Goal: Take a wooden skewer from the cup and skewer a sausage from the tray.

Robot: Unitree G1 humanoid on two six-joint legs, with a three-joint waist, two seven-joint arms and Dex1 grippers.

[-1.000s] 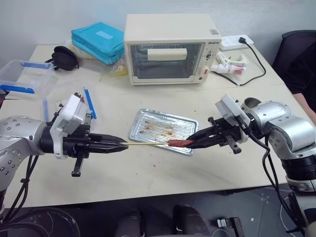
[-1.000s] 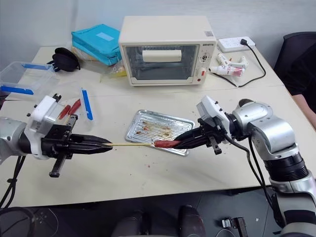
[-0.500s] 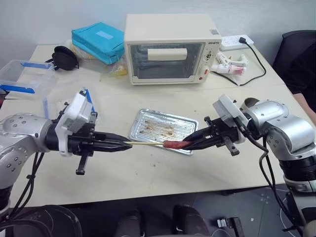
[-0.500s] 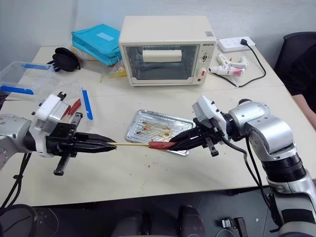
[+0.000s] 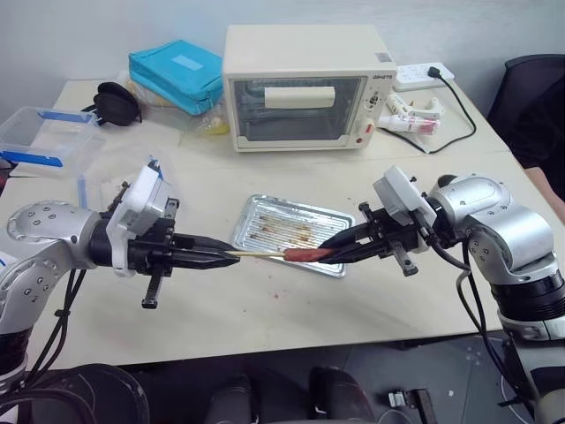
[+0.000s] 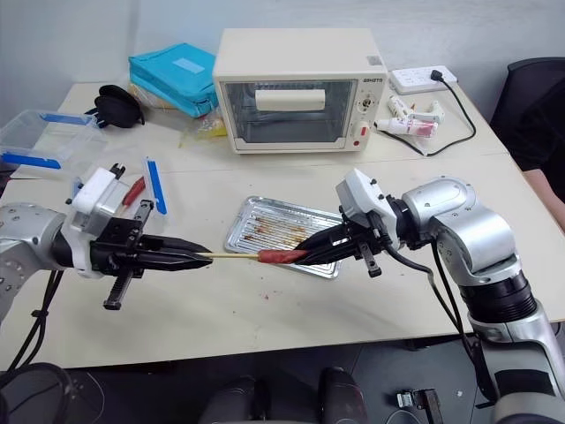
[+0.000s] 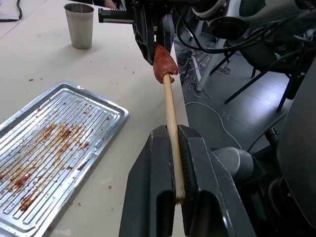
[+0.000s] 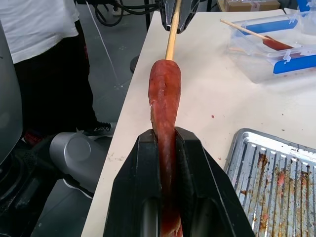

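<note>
The left claw (image 5: pixel 231 253) is clamped tight on the butt end of the wooden skewer (image 5: pixel 259 254), which runs level out toward 3 o'clock, above the front edge of the tray (image 5: pixel 265 216). The skewer's tip is sunk into the near end of the sausage (image 5: pixel 305 254). The right claw (image 5: pixel 325 251) pinches the other end of that sausage between its two black fingers, which are closed snugly around it, and points back toward 9 o'clock. So the two claws face each other over the table (image 5: pixel 265 309), with the skewer and sausage forming one line between them, held above the tray's front rim. The tray lies flat on the table, its ribbed floor stained brown. In the left wrist view the cup (image 7: pixel 79 24) stands upright on the table beyond the tray.
</note>
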